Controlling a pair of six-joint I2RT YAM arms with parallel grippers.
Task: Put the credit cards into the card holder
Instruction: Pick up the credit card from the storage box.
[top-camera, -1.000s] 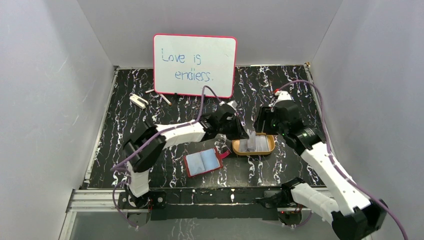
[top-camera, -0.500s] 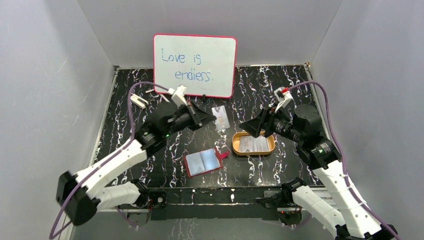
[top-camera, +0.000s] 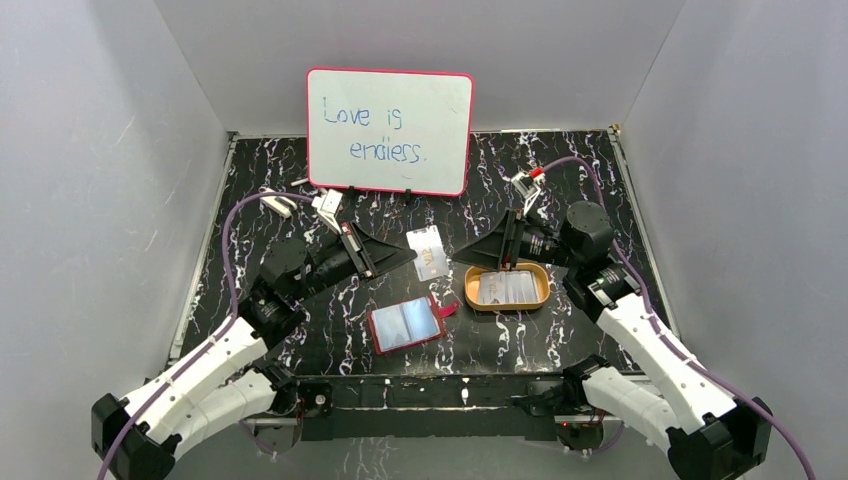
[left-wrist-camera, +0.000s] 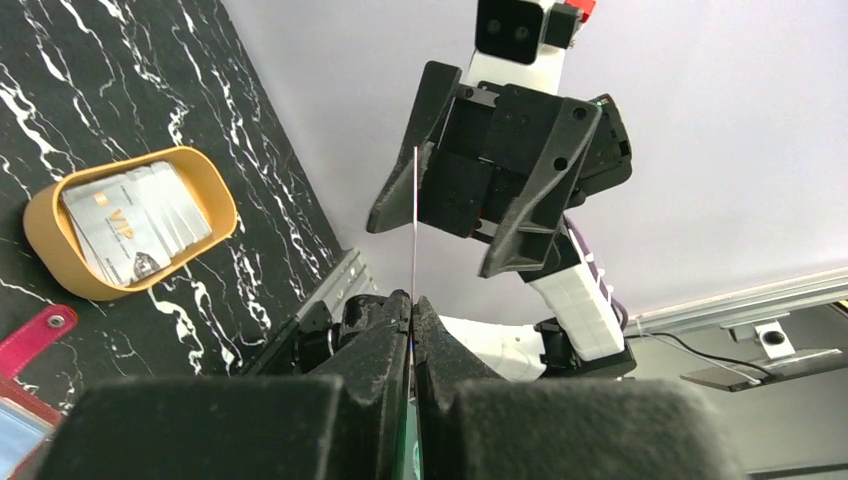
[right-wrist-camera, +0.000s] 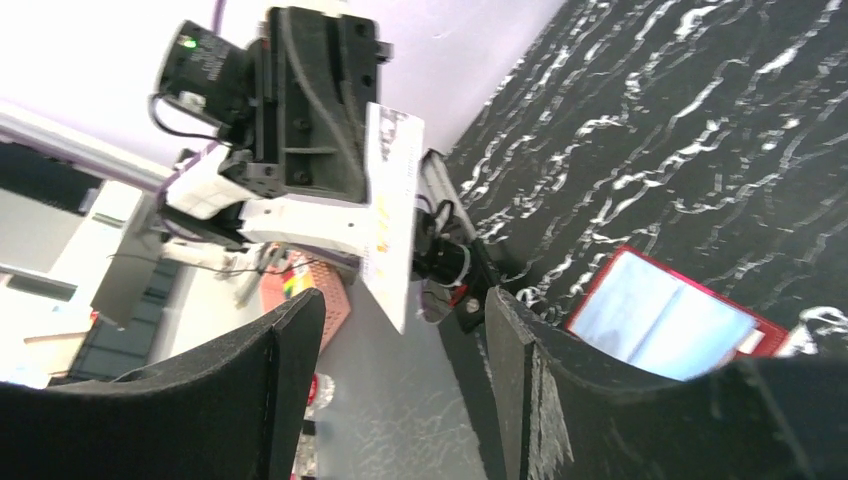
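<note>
My left gripper (top-camera: 404, 256) is shut on one credit card (top-camera: 428, 251) and holds it in the air above the table, between the two arms. In the left wrist view the card (left-wrist-camera: 414, 220) shows edge-on as a thin line rising from the shut fingertips (left-wrist-camera: 412, 303). My right gripper (top-camera: 462, 252) is open and empty, level with the card and facing it; the card (right-wrist-camera: 391, 205) shows beyond its spread fingers (right-wrist-camera: 300, 330). More credit cards (top-camera: 508, 287) lie in the orange-rimmed tray (top-camera: 472, 297). The card holder (top-camera: 405, 324) lies open on the table in front, grey-blue lining up.
A pink-framed whiteboard (top-camera: 390, 130) stands at the back. A small white object (top-camera: 276, 203) and two thin sticks (top-camera: 331, 198) lie at the back left. Grey walls close in three sides.
Both arms have swung up from the tray. My left gripper lifted a card out and drew it back left. My right gripper turned to face it from the right.
</note>
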